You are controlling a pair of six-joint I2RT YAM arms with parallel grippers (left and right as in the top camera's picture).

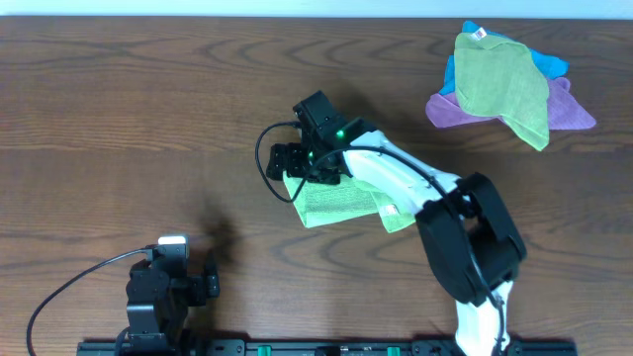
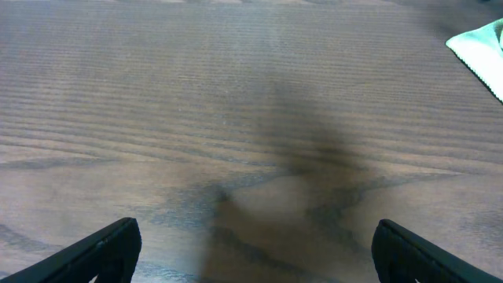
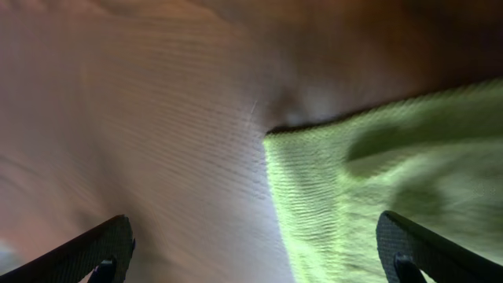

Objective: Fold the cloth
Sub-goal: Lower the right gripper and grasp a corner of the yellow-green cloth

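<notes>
We poise our right hand (image 1: 307,166), spread wide, over the edge of the lime-green cloth (image 1: 341,206); next we likely lower and pinch it.

Lime-green cloth (image 1: 334,206) lies flat near the middle of the table (image 1: 148,119), in a small, uneven shape with a tagged corner jutting out, its soft weave faintly ribbed.

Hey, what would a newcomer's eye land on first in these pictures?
The right gripper, open, is at the left edge of the lime cloth in the middle of the table. A pile of cloths, olive over purple and blue, lies at the far right corner. The left gripper sits open near the front edge.
</notes>
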